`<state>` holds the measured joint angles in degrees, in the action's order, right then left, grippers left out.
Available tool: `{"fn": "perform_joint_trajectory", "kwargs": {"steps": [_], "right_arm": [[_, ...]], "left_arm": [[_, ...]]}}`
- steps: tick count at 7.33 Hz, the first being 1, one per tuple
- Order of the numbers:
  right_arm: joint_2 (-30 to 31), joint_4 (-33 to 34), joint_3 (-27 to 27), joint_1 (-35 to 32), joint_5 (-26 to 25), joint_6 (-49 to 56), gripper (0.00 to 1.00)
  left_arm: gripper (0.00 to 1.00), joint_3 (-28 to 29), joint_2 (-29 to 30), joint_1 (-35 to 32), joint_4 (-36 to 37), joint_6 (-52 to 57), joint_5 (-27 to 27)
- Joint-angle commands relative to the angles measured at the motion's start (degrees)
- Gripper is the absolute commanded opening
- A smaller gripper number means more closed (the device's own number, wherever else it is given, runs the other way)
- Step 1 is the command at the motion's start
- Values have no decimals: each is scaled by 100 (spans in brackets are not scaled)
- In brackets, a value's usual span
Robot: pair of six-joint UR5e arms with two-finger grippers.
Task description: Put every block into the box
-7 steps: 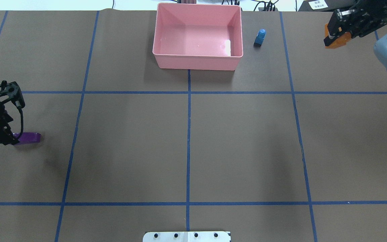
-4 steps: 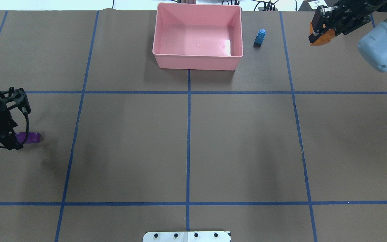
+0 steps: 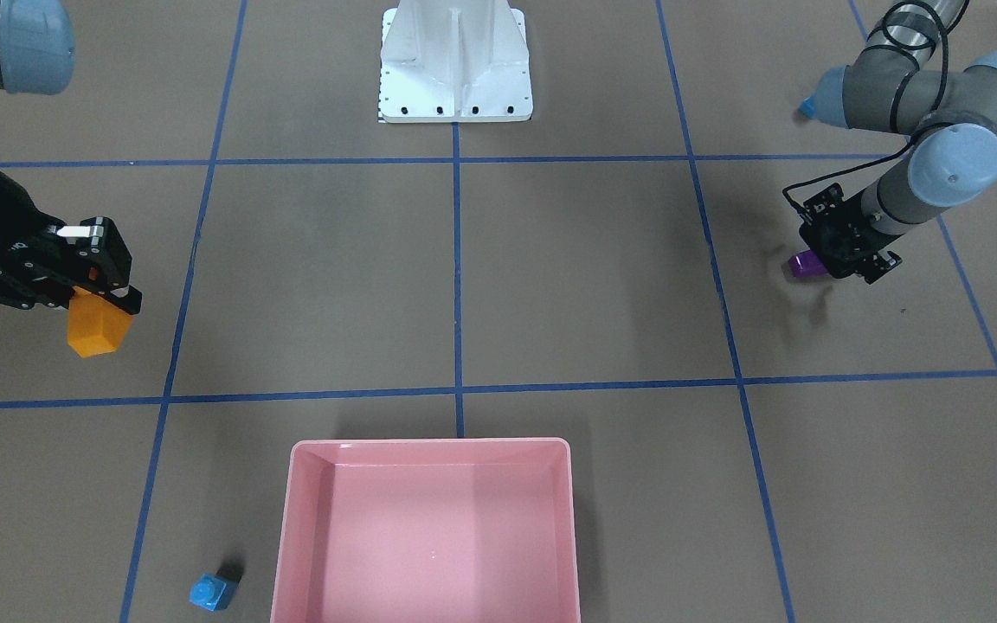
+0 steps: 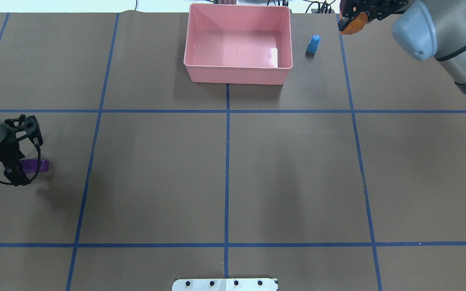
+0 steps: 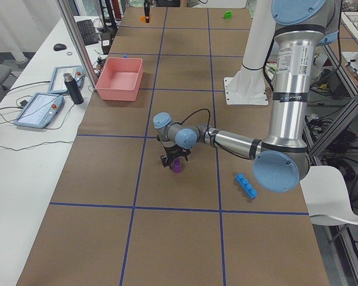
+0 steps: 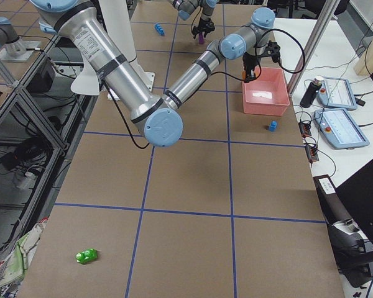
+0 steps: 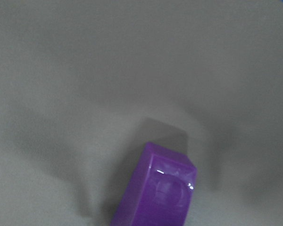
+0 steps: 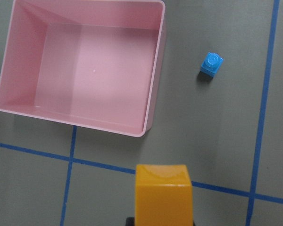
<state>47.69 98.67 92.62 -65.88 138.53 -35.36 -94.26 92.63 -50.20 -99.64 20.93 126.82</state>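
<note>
My right gripper (image 4: 351, 21) is shut on the orange sloped block (image 3: 97, 327) and holds it in the air, right of the box (image 4: 237, 75) and past the small light-blue block (image 4: 313, 44). The right wrist view shows the orange block (image 8: 163, 193) below the empty box (image 8: 152, 94). My left gripper (image 4: 16, 174) is low over the left end of the purple block (image 4: 37, 165), which lies on the table; its jaws look open. The purple block (image 7: 155, 193) sits at the bottom of the left wrist view. The long light-blue block (image 5: 246, 185) and the green block (image 6: 86, 255) lie far from the box.
The white robot base (image 3: 455, 61) stands at the table's near middle edge. A side table beyond the box carries tablets (image 5: 39, 110) and a dark bottle (image 5: 71, 89). Blue tape lines divide the brown table top.
My right gripper has carried the orange block leftward and farther back, toward the box. My left gripper has shifted slightly right and lower at the purple block, which has stayed put.
</note>
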Motion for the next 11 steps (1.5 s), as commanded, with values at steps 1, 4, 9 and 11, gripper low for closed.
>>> {"fn": "perform_joint_trajectory", "kwargs": {"steps": [1,4,9,11], "right_arm": [[-776,-539,-1240,57,-10,-23,0],[-937,-909,-1780,189,-37,-23,0],[-1832,-2109,-3525,636,-641,-23,0],[-1869,-2648,-3959,1022,-1238,-32,0]], "left_arm": [[95,118,0,10,-143,-105,0],[0,-127,-8,-8,-65,-335,35],[0,-1522,-44,-52,1066,-1354,306],[0,-1604,35,-200,1122,-1354,404]]}}
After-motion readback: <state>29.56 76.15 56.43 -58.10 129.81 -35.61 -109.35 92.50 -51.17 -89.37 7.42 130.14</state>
